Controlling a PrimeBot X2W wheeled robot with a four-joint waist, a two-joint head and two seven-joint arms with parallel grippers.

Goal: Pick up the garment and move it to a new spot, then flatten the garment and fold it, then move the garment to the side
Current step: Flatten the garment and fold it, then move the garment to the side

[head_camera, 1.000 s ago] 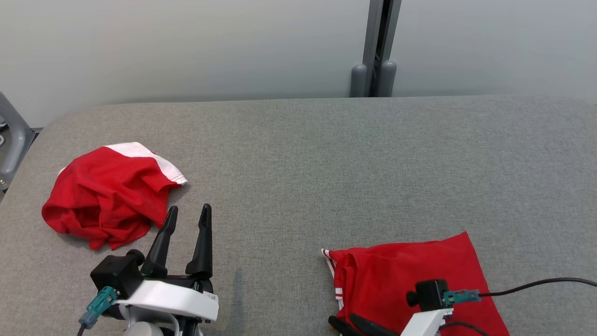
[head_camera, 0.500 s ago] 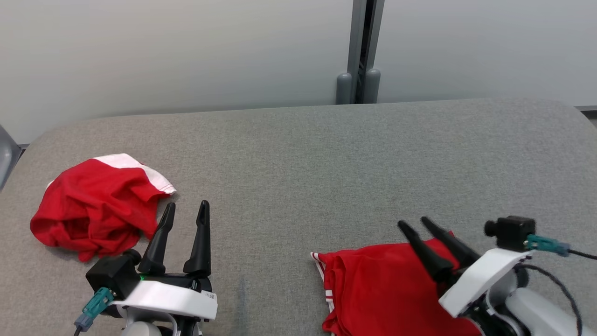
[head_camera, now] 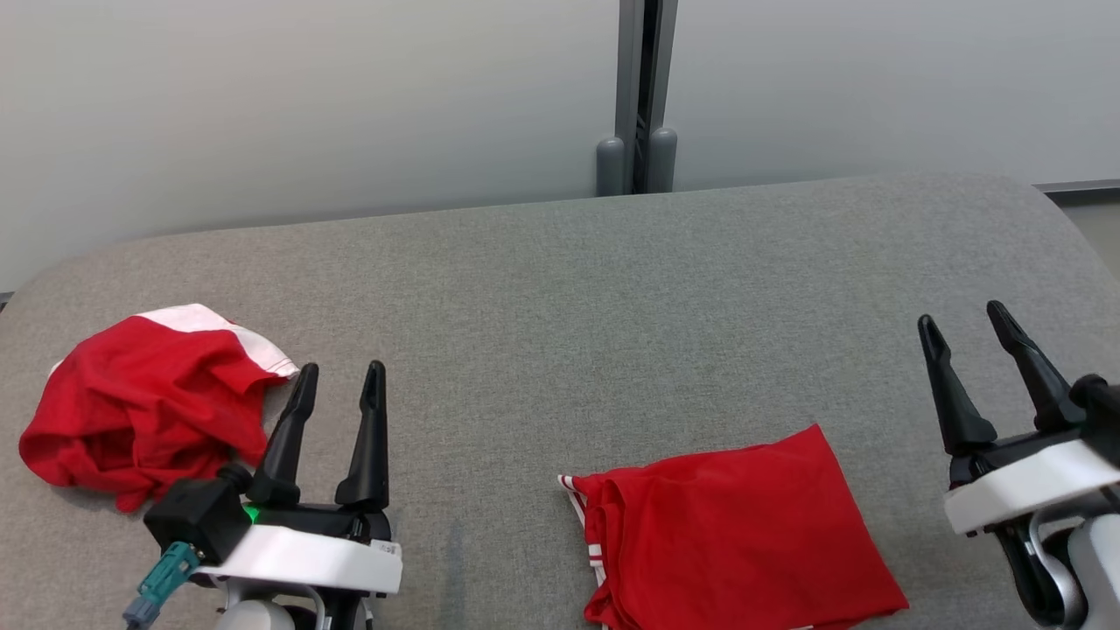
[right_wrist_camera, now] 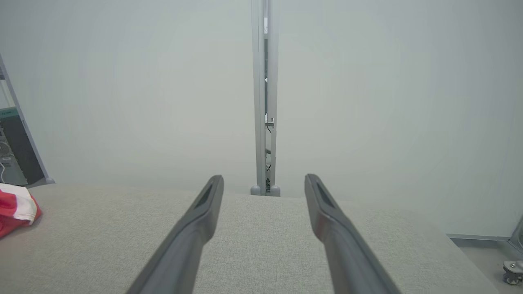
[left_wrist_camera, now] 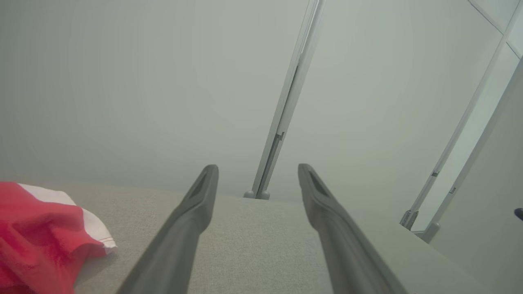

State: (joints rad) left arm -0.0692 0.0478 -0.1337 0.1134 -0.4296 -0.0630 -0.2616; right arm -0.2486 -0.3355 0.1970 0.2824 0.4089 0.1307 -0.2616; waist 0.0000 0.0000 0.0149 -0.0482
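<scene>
A folded red garment [head_camera: 731, 534] with white side stripes lies flat near the table's front edge, right of centre. A second red and white garment [head_camera: 144, 402] sits crumpled in a heap at the left; it appears again in the left wrist view [left_wrist_camera: 39, 232] and the right wrist view [right_wrist_camera: 14, 208]. My left gripper [head_camera: 339, 374] stands open just right of the heap, holding nothing. My right gripper [head_camera: 962, 317] is open at the far right, clear of the folded garment and holding nothing.
The grey fabric table [head_camera: 560, 306] runs back to a pale wall with a grey vertical post [head_camera: 637, 96]. The table's rounded right corner [head_camera: 1063, 227] drops off to the floor. A shelf frame [right_wrist_camera: 16, 134] stands at the left.
My right gripper has lifted off the folded garment and swung out to the right. The head camera has turned right, shifting the whole scene leftward. The left gripper has risen and shifted slightly.
</scene>
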